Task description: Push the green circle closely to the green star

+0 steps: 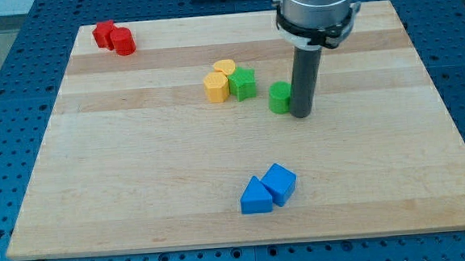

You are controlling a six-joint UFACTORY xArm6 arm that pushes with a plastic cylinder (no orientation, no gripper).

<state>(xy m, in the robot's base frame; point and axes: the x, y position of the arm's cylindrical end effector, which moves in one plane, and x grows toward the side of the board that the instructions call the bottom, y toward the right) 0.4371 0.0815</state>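
The green circle [279,98] stands on the wooden board near the middle, a little towards the view's top. The green star [243,83] lies a short gap to its upper left, touching the yellow blocks. My tip [301,114] is at the green circle's right side, touching it or nearly so. The rod rises straight up from there into the arm at the view's top.
A yellow hexagon [217,88] and a yellow heart [225,68] sit just left of the green star. Two red blocks [114,36] lie at the board's top left corner. A blue triangle [256,197] and a blue cube [280,182] lie touching near the view's bottom.
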